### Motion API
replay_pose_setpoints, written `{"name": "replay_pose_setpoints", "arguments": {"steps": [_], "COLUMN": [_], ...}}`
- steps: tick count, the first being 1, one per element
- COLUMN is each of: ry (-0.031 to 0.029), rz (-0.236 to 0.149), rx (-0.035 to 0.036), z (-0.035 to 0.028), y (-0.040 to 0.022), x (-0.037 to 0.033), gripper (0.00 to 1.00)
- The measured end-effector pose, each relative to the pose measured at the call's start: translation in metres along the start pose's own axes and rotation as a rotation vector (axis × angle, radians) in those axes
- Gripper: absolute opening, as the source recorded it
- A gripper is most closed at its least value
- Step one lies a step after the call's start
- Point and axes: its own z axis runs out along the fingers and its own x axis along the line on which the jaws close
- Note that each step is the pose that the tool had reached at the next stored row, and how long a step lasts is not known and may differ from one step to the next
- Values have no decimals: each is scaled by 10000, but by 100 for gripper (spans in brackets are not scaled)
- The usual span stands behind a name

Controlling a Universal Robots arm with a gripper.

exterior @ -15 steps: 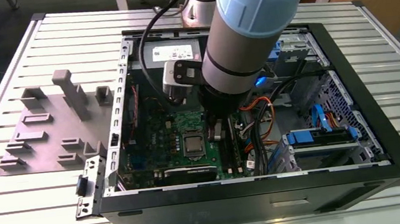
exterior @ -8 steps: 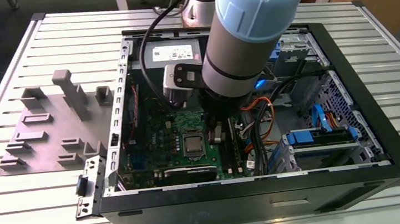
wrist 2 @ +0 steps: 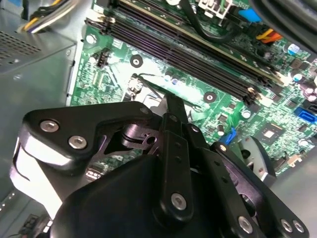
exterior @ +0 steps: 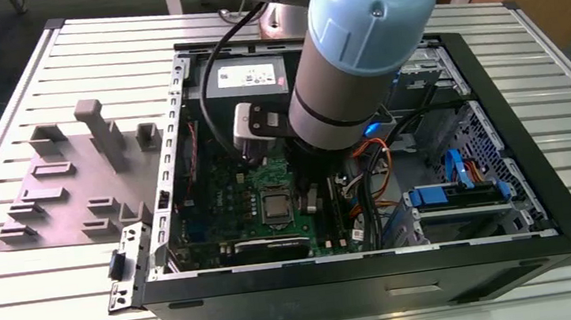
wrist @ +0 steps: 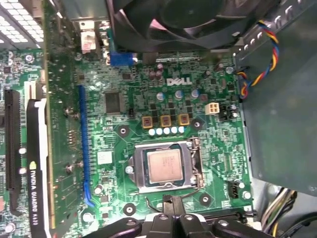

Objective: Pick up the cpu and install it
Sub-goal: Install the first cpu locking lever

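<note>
White lettering [wrist: 178, 81] on the motherboard [wrist: 218, 144], more along the graphics card [wrist: 37, 163], a sticker [exterior: 248, 75] on the power supply [exterior: 246, 92]

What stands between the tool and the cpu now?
Nothing visible does. In the first wrist view the cpu lies uncovered in its socket frame on the motherboard, with the tool beside the frame.
</note>
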Motion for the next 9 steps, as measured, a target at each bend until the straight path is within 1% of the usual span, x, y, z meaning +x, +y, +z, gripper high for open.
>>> {"name": "replay_pose_setpoints", "arguments": {"steps": [9], "ry": [12], "rz": [-119], "rx": [-12], "z": [51], "y": [-11], "x": [74], "gripper": [11]}}
